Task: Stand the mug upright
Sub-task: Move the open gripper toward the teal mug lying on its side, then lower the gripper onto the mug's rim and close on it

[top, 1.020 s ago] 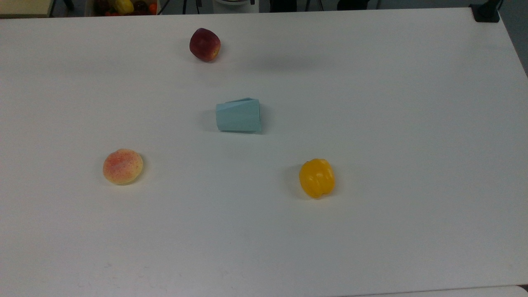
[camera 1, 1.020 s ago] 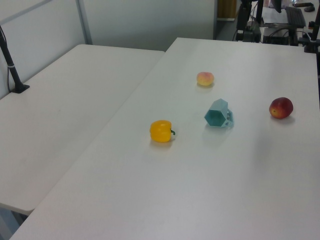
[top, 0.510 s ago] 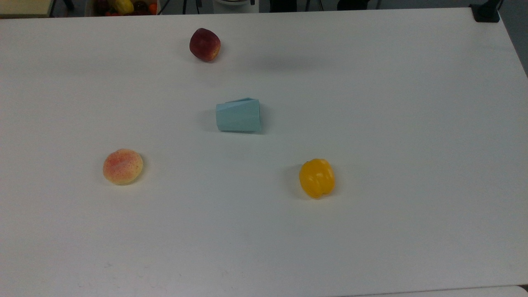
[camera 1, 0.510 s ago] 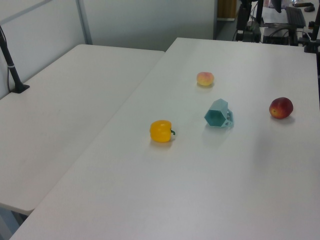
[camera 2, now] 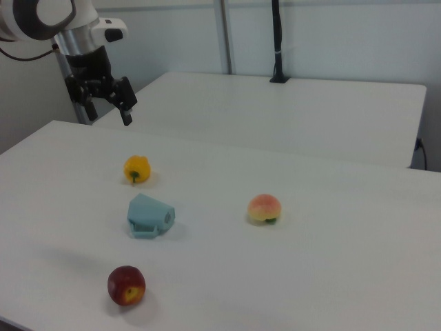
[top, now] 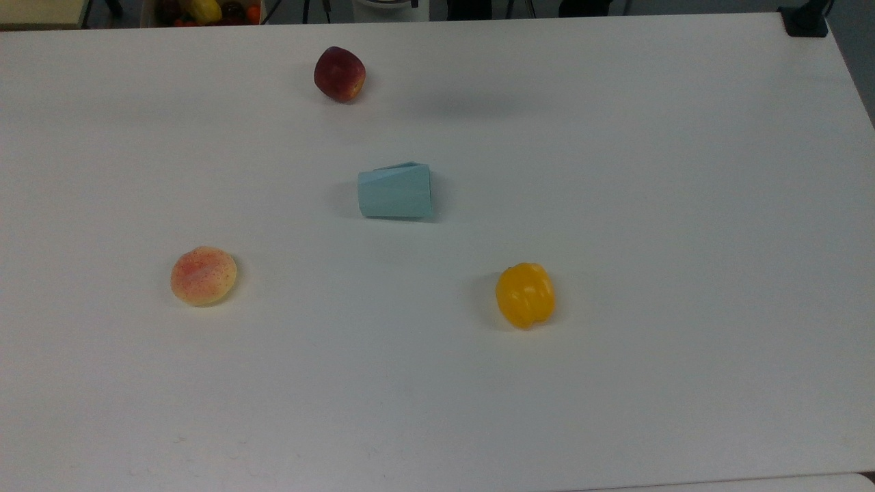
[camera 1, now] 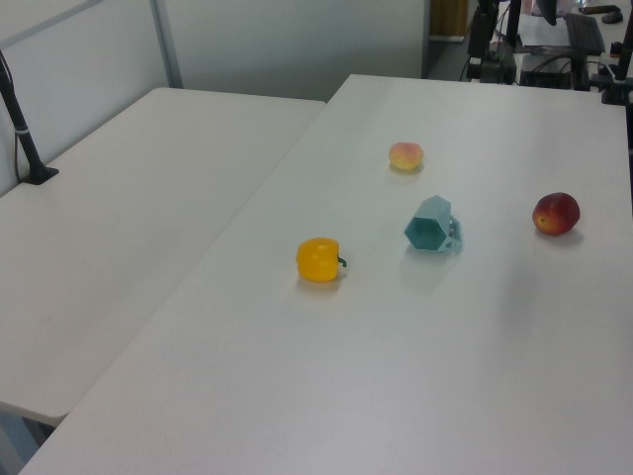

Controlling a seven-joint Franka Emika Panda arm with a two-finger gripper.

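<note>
On the white counter point(top: 683, 205), near the middle: the mug point(top: 395, 192) point(camera 1: 431, 225) point(camera 2: 149, 215), tipped over on its side, wide mouth toward the top view's right. Around it, well apart: a red apple point(top: 339, 74), a peach point(top: 203, 275), a yellow pepper point(top: 525, 294). Up at the right view's top left, well away from the mug: the gripper point(camera 2: 105, 109), spread wide, holding nothing.

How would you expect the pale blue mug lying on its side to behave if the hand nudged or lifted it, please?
The mug rests on a flat facet, so it probably won't roll freely when nudged; more likely it slides or rocks onto the next face. Its taper suggests any roll would curve rather than run straight. It looks rigid, and the hexagonal opening with flat sides should give the hand decent purchase.
</note>
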